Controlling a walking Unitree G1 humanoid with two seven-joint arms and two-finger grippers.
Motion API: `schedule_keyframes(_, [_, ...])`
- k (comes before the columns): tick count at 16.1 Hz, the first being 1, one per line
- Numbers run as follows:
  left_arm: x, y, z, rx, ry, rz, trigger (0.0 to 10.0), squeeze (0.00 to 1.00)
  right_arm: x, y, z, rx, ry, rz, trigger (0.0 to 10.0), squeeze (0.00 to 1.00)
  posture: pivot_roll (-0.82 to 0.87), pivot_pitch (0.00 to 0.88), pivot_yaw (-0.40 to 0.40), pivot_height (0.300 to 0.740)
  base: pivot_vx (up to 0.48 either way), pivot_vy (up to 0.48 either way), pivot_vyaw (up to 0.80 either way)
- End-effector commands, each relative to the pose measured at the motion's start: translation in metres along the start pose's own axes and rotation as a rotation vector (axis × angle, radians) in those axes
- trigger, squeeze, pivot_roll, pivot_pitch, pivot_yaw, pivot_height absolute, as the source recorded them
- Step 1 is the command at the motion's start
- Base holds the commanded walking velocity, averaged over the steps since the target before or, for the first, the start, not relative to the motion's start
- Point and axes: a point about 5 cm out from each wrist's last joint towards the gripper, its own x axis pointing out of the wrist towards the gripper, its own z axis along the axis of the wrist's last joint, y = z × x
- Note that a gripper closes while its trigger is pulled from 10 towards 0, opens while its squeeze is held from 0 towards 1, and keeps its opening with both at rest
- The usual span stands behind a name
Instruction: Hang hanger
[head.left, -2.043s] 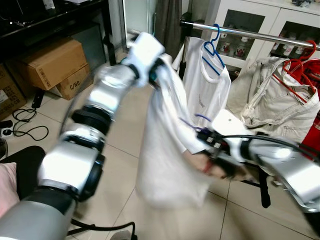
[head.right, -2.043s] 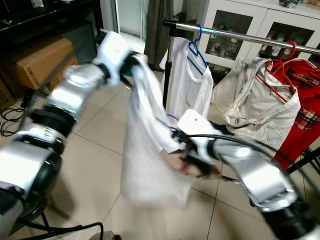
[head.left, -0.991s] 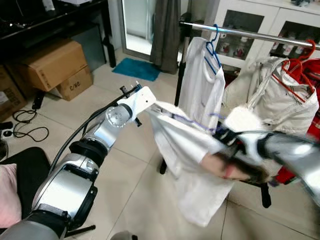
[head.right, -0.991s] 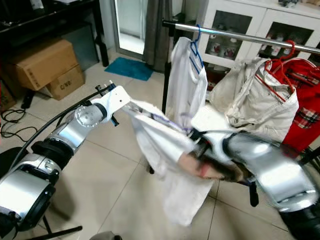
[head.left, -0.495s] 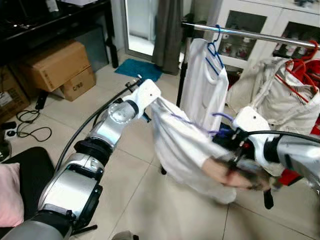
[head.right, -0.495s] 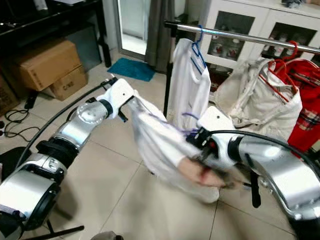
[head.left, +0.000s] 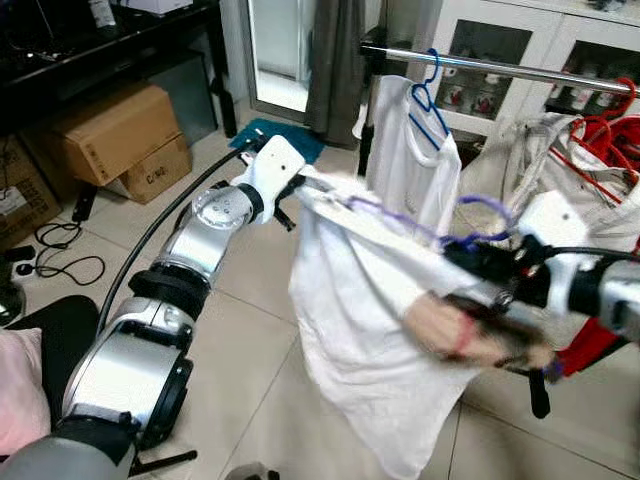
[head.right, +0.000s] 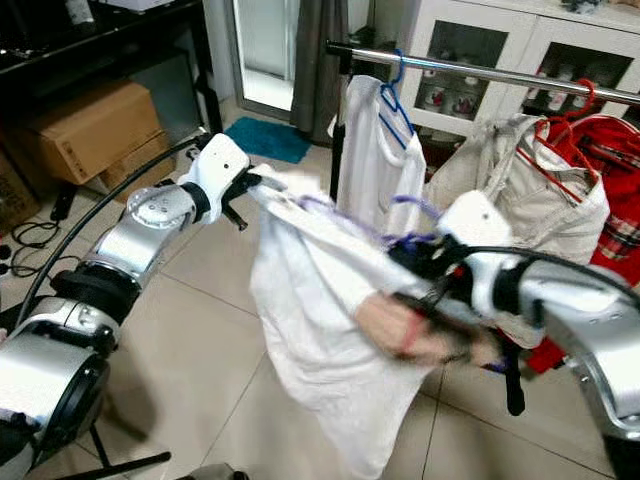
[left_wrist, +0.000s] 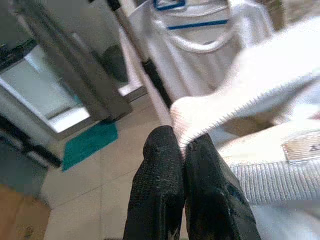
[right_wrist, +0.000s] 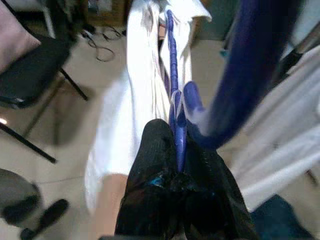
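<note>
Background of the room: two brown cardboard boxes (head.left: 110, 135) stand side by side on the pale tiled floor (head.left: 250, 340), below a dark desk (head.left: 90, 60). A teal floor mat (head.right: 265, 138) lies before a grey curtain (head.left: 335, 55). A white glass-fronted cabinet (head.left: 500, 60) stands at the rear. A black cable (head.left: 50, 265) coils on the floor near a black chair seat (head.left: 40, 330) carrying a pink cushion (head.left: 18, 385).

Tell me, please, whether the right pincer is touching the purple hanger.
Touching. The right wrist view shows the right pincer shut on the purple hanger, whose thin bar runs between the two black fingers.
</note>
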Motion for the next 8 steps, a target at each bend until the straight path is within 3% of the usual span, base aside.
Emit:
schedule_keyframes(1, [-0.003, 0.002, 0.000, -0.016, -0.005, -0.021, 0.0, 0.00, -0.006, -0.003, 0.003, -0.017, 0.005, -0.028, 0.0, 0.00, -0.08, 0.000, 0.010, 0.740, 0.000, 0.000, 0.00])
schedule_keyframes(2, [-0.004, 0.001, 0.005, -0.052, -0.045, -0.041, 0.0, 0.00, -0.006, -0.011, -0.006, -0.069, 0.101, -0.110, 0.0, 0.00, -0.08, 0.000, 0.011, 0.740, 0.000, 0.000, 0.00])
schedule_keyframes(3, [-0.004, 0.001, 0.010, -0.085, -0.074, -0.052, 0.0, 0.00, -0.005, -0.011, -0.012, -0.122, 0.155, -0.104, 0.0, 0.00, -0.08, 0.000, 0.010, 0.740, 0.000, 0.000, 0.00])
schedule_keyframes(4, [-0.004, 0.001, 0.015, -0.116, -0.104, -0.052, 0.0, 0.00, -0.002, -0.006, -0.015, -0.114, 0.136, -0.062, 0.0, 0.00, -0.07, 0.000, 0.006, 0.740, 0.000, 0.000, 0.00])
schedule_keyframes(6, [-0.005, 0.012, 0.013, -0.098, -0.068, 0.037, 0.0, 0.00, 0.000, 0.008, -0.003, -0.049, -0.006, 0.046, 0.0, 0.00, -0.07, 0.000, 0.003, 0.740, 0.000, 0.000, 0.00])
schedule_keyframes(8, [-0.009, 0.025, 0.012, -0.112, -0.056, 0.121, 0.0, 0.00, -0.002, 0.008, 0.002, -0.035, -0.065, 0.057, 0.0, 0.00, -0.07, 0.000, 0.005, 0.740, 0.000, 0.000, 0.00])
